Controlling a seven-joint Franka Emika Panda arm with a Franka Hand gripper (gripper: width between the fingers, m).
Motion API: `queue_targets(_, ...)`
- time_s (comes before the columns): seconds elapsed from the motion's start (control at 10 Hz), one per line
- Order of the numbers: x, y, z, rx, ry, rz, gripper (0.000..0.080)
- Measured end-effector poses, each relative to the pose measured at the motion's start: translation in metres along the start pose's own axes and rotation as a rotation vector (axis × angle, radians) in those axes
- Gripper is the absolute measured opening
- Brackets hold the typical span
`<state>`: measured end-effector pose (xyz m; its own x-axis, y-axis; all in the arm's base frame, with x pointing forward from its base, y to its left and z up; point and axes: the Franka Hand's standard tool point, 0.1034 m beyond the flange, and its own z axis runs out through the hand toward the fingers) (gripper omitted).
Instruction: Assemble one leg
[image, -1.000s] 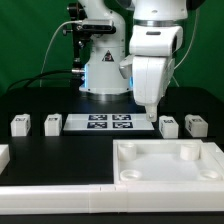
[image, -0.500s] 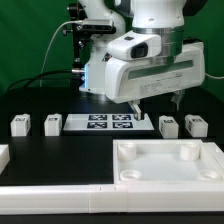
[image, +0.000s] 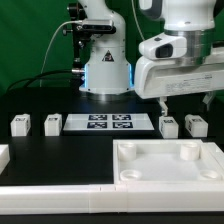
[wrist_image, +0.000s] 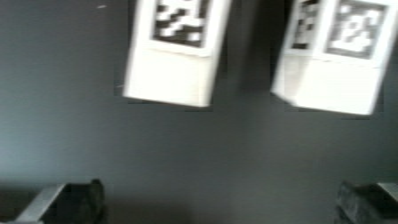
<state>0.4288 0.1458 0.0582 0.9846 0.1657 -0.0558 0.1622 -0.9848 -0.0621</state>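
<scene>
Four small white legs with tags stand on the black table in the exterior view. Two are at its left (image: 19, 125) (image: 51, 124) and two at its right (image: 168, 126) (image: 196, 125). My gripper (image: 186, 106) hovers above the table beside the right pair, open and empty. In the wrist view the two right legs (wrist_image: 175, 55) (wrist_image: 338, 55) lie side by side ahead of the gripper (wrist_image: 222, 205). Its dark fingertips (wrist_image: 63, 205) show at the picture's corners, wide apart, with only bare table between them.
The large white tray-like part (image: 200, 170) with corner sockets lies in front at the exterior view's right. The marker board (image: 110, 123) lies between the leg pairs. A white piece (image: 3, 155) sits at the left edge. The robot base (image: 105, 70) stands behind.
The gripper has swung toward the exterior view's right and turned its hand, from above the marker board's right end to above the table beside the two right legs. The parts have not moved.
</scene>
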Motion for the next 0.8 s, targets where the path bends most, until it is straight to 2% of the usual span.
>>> queue_targets(0.1, 0.002, -0.012, -0.002, 0.007, 0.006, -0.011, 0.0649)
queue_targets(0.5, 0.002, -0.013, -0.003, 0.007, -0.018, -0.011, 0.0649)
queue_targets(0.7, -0.012, -0.007, 0.002, -0.007, -0.231, -0.005, 0.0649)
queue_targets(0.8, -0.01, -0.009, 0.006, -0.001, -0.277, 0.002, 0.0649)
